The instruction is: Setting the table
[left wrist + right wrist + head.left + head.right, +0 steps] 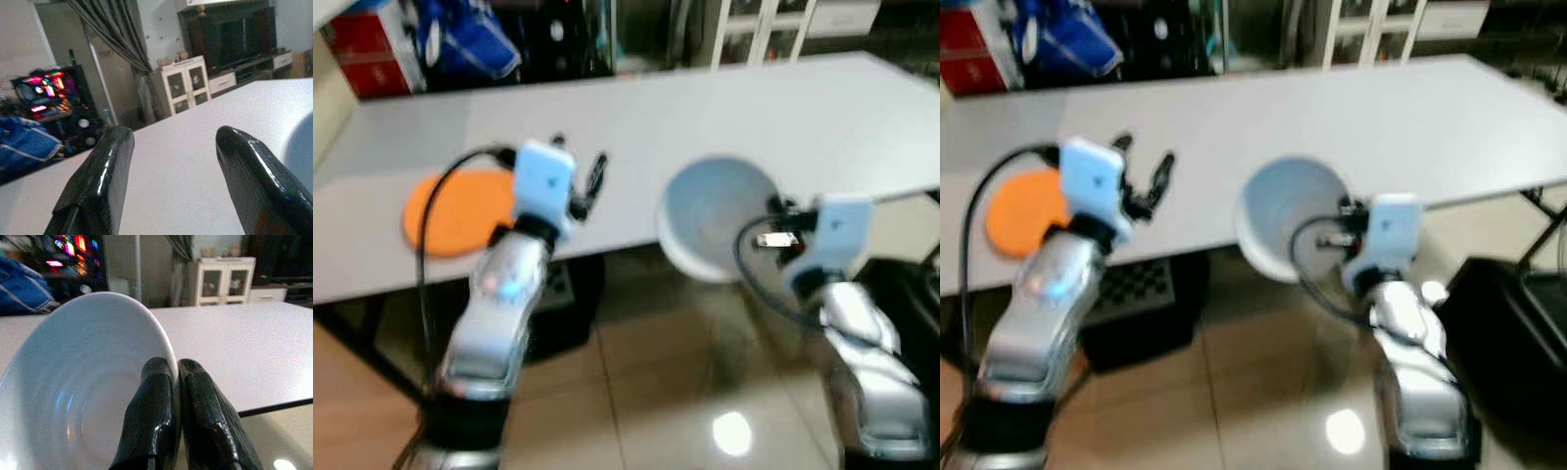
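One glossy round white bowl (88, 396) pinched at its rim by the right pincer (175, 382).

Both head views are blurred. The left arm covers part of the orange plate (450, 211); the white bowl (83, 396) runs off the right wrist view's edge.

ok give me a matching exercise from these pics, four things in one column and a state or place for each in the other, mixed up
Things:
1. white bowl
2. orange plate
3. left gripper
4. right gripper

States or places:
A. fingers spread open above the white table
B. lying flat on the table near its front edge
C. shut on a rim
D. held at the table's front edge, partly out over the floor

Pairs: 1-D, 2-B, 3-A, 4-C
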Motion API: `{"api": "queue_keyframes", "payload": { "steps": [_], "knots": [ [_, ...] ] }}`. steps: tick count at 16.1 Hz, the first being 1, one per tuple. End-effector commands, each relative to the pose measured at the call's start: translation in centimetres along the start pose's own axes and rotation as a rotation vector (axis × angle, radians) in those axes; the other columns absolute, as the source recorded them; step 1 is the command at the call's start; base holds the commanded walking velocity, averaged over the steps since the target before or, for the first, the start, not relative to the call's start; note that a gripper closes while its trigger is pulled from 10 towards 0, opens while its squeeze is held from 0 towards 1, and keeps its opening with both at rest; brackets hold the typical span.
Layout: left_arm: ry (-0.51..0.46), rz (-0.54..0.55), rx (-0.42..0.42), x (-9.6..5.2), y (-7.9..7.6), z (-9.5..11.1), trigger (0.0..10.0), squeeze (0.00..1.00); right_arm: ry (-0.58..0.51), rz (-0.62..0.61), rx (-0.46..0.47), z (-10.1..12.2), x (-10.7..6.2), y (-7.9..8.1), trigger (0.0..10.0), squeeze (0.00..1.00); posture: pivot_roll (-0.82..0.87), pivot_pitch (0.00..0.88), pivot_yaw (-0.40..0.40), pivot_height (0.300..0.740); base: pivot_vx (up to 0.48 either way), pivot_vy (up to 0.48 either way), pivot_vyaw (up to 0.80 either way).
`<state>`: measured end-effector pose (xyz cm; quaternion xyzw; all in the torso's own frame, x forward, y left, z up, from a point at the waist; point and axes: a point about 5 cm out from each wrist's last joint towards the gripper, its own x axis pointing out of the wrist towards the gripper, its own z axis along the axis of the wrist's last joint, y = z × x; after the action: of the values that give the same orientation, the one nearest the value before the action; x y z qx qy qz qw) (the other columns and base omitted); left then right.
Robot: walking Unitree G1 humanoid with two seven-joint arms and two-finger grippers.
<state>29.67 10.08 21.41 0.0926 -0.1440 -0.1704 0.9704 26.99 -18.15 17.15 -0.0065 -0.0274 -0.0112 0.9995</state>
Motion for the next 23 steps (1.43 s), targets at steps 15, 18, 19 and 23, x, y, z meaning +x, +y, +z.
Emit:
{"api": "queue_keyframes", "payload": {
  "steps": [15,18,19,23],
  "knots": [
    [-0.002,0.012,0.041,-0.27,0.94,0.11,10.0,0.00,-0.045,-0.003,0.064,1.02,0.45,0.53,10.0,0.00,-0.06,0.000,0.003,0.740,0.466,0.000,0.10],
    [-0.002,0.011,0.045,-0.32,0.89,0.18,10.0,0.00,-0.038,0.018,0.078,0.96,0.44,0.63,10.0,0.00,-0.05,0.000,0.000,0.740,0.465,0.000,0.00],
    [-0.008,0.020,0.028,-0.44,0.92,0.23,10.0,0.00,-0.033,0.032,0.091,0.90,0.41,0.73,10.0,0.00,-0.05,0.000,-0.002,0.740,0.000,0.000,0.00],
    [0.011,-0.050,0.091,-1.10,0.74,0.23,10.0,0.00,-0.002,0.049,0.144,0.67,0.63,0.68,10.0,0.00,-0.04,0.000,-0.008,0.740,0.000,0.000,0.00]
  ]
}}
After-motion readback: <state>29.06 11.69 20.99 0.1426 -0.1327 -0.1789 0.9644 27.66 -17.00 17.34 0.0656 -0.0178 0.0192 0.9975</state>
